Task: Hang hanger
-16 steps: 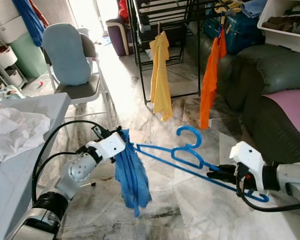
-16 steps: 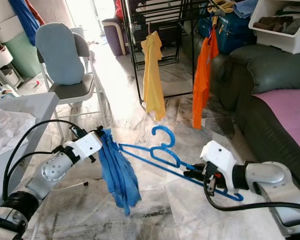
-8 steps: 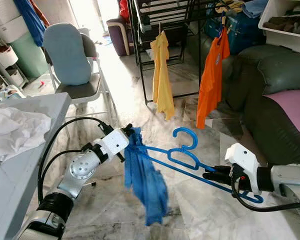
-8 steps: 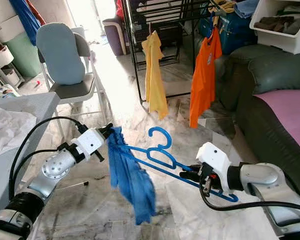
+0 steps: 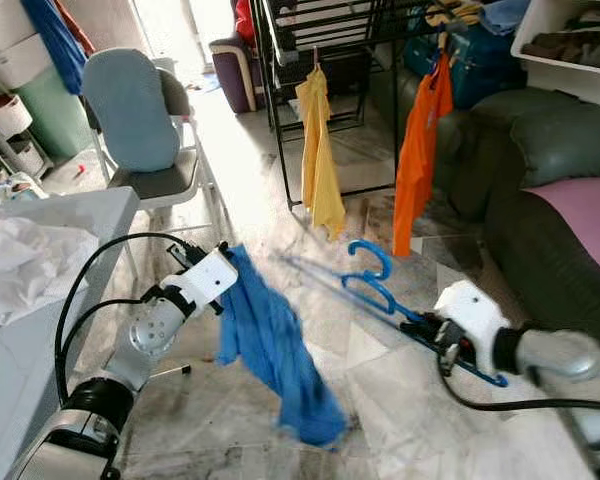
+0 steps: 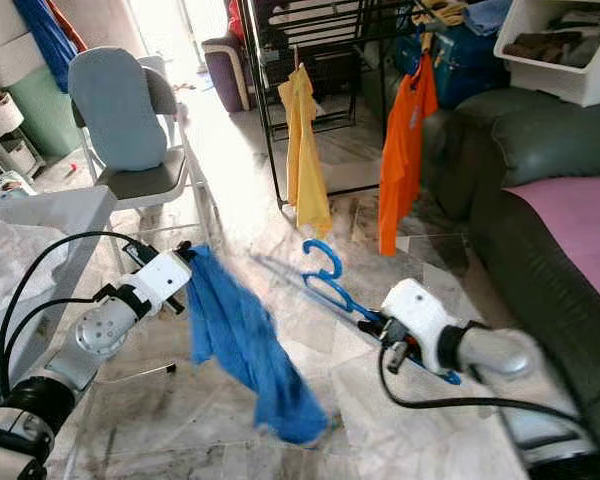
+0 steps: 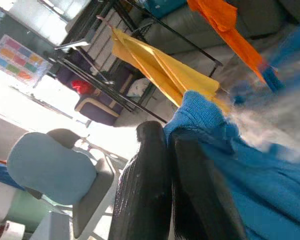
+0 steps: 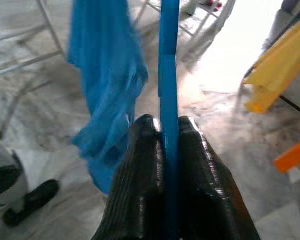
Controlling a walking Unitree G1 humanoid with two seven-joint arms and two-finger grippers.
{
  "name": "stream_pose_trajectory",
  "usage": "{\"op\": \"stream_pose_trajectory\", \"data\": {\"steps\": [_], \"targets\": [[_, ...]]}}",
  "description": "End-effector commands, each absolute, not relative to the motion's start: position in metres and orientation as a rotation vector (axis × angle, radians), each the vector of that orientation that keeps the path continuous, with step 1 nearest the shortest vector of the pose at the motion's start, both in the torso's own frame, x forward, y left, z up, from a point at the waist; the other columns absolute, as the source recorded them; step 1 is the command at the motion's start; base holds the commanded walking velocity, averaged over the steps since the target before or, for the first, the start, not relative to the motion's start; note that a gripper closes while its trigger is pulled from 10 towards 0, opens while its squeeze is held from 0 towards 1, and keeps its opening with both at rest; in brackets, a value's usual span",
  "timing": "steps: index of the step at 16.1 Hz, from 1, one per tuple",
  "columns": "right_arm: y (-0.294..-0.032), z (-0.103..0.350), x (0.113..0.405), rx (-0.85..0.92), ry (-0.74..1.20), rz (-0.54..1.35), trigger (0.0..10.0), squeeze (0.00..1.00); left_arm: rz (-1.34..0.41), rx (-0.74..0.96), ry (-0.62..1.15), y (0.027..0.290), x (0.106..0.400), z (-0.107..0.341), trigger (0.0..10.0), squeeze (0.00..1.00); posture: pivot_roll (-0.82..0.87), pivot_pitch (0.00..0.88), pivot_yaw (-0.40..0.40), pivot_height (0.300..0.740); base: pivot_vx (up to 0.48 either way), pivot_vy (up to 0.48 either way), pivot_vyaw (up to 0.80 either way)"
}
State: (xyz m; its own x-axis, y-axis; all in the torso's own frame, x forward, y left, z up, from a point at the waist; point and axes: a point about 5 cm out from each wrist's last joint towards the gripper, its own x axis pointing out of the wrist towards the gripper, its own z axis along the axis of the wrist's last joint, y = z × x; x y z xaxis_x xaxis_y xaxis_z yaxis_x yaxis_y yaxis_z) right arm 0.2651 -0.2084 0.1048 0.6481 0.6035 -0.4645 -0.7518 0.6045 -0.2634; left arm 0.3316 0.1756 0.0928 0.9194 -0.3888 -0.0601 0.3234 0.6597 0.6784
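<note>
No writing or brand name is clear enough to read.

On the far left a grey table (image 5: pixel 100 215) holds a heap of white cloth (image 5: pixel 25 275). Behind it stands a grey chair (image 5: pixel 140 115) with a light blue cushion.

The left gripper (image 5: pixel 223 287) is out in front of the table, well above the marble floor (image 5: pixel 230 140). In the left wrist view its two black fingers (image 7: pixel 145 190) are squeezed tight on the top edge of a blue cloth (image 5: pixel 275 350). The cloth hangs down from it, blurred, and reaches out to the right.

In the middle, farther away, a black drying rack (image 5: pixel 320 40) holds a yellow shirt (image 5: pixel 320 150) and an orange shirt (image 5: pixel 420 150).

Nearer, to the right of the blue cloth, is the blue hanger (image 5: pixel 380 290). Its hook points up and away, toward the rack. The right gripper (image 5: pixel 420 325) is at the hanger's near right end. In the right wrist view its fingers (image 8: pixel 145 165) are closed on the thin blue bar, one on each side.

On the far right is a dark green sofa (image 5: pixel 550 150) with a pink cover (image 5: pixel 585 210).
</note>
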Motion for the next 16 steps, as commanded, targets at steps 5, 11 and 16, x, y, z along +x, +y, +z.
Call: {"op": "stream_pose_trajectory", "data": {"steps": [5,11,16], "targets": [[-0.182,0.083,0.247,-0.363,0.359,0.917,10.0,0.0,-0.444,0.686,-0.184,0.174,0.335,0.111,10.0,0.0,-0.14,0.0,0.143,0.74,0.0,0.0,0.0],[-0.193,0.088,0.23,-0.313,0.456,1.035,10.0,0.0,-0.456,0.688,-0.208,0.172,0.338,0.116,10.0,0.0,-0.15,0.0,0.15,0.74,0.0,0.0,0.0],[-0.196,0.089,0.23,-0.314,0.48,1.037,10.0,0.0,-0.463,0.687,-0.225,0.173,0.338,0.12,10.0,0.0,-0.15,0.0,0.149,0.74,0.0,0.0,0.0]]}}
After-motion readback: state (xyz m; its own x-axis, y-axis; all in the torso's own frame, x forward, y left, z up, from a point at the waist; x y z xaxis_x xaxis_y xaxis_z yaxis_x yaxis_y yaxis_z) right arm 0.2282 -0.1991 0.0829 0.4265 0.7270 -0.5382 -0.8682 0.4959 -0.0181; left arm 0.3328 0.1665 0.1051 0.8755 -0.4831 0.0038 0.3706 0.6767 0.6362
